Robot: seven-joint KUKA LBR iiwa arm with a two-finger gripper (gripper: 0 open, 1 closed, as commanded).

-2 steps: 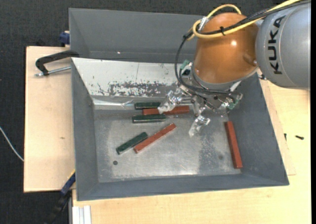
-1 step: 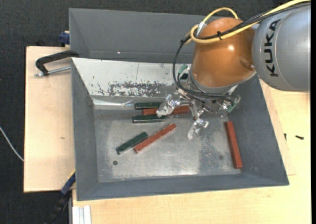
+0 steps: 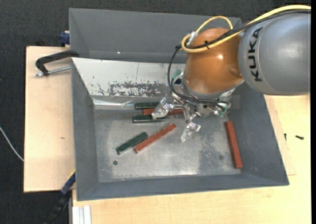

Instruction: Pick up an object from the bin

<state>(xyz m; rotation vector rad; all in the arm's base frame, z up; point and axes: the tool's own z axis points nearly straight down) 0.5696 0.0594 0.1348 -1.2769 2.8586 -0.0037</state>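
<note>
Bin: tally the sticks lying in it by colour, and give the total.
Red sticks: 3, one of them partly hidden at the back
Green sticks: 3, two of them at the back
Total: 6

Left bar (image 3: pixel 132 142) beside middle bar (image 3: pixel 155 137) in bin (image 3: pixel 163 161), right bar (image 3: pixel 233 144) well apart, tool (image 3: pixel 177 119) behind middle bar

Robotics lab, KUKA arm (image 3: pixel 279 55), metal bin (image 3: pixel 148 33)
</note>
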